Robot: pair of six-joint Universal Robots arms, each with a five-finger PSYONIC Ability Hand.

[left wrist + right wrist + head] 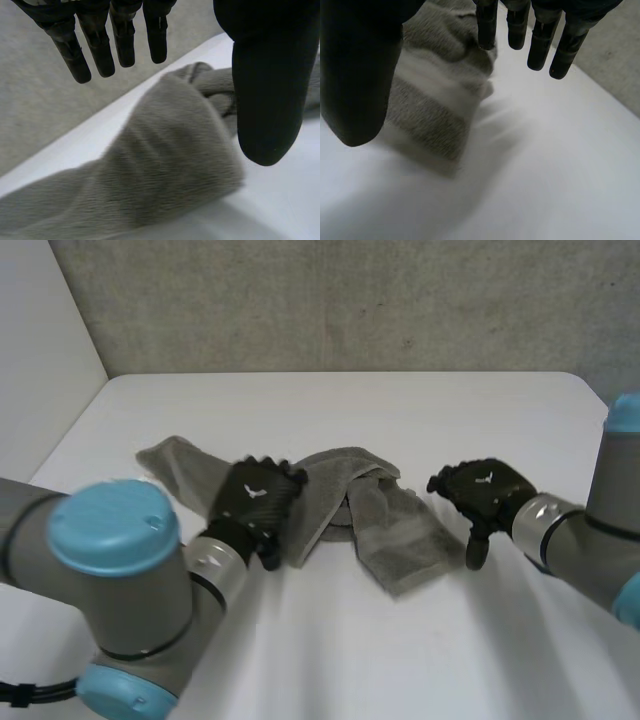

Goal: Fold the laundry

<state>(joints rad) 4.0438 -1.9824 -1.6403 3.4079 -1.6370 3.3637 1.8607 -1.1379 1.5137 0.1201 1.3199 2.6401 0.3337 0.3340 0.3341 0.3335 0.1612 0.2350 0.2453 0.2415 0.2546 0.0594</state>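
On the near half of the white table (pixel 350 650), the left hand (pixel 255 498) is over the left part of the crumpled grey towel (pixel 400 530). Its fingers (pixel 100 50) are straight, held apart from the thumb, and clasp nothing. The right hand (pixel 488 492) is just right of the towel, also spread and empty. The towel lies mid-table, with one end trailing far-left.

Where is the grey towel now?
Head view: the crumpled grey towel lies on the white table, partly under the left hand, the right hand beside it.
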